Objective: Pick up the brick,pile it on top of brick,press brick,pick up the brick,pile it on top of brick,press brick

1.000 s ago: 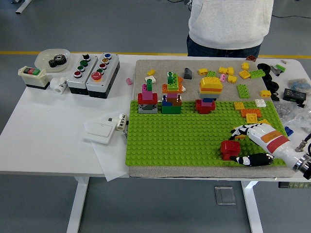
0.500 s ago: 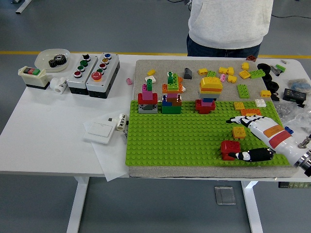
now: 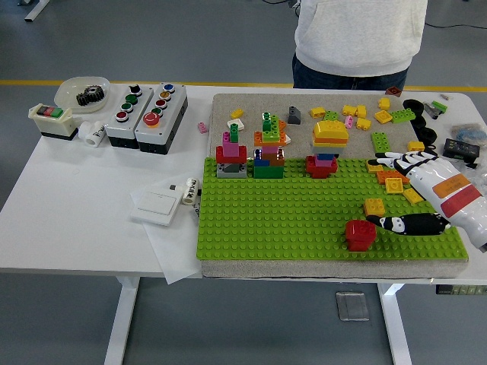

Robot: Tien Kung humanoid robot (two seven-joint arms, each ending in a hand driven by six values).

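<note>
1. One red brick sits on the green baseplate near its front right, and I see my right hand just to its right, the thumb tip pointing at the brick, close beside it; I cannot tell whether they touch.
2. Between thumb and fingers lies an orange brick on the plate, and a yellow brick sits under the fingers' span, partly crowded by the palm.
3. Along the plate's far edge stand three small towers: a red-and-pink stack at left, a multicoloured stack in the middle, and a red-based stack topped with yellow to the right.
4. Loose bricks lie scattered on the grey mat beyond, and a person stands at the bench's far side.
5. Control boxes sit far left on the bench.
6. My right hand is spread wide and grips nothing, fingers stretched toward the far side.
</note>
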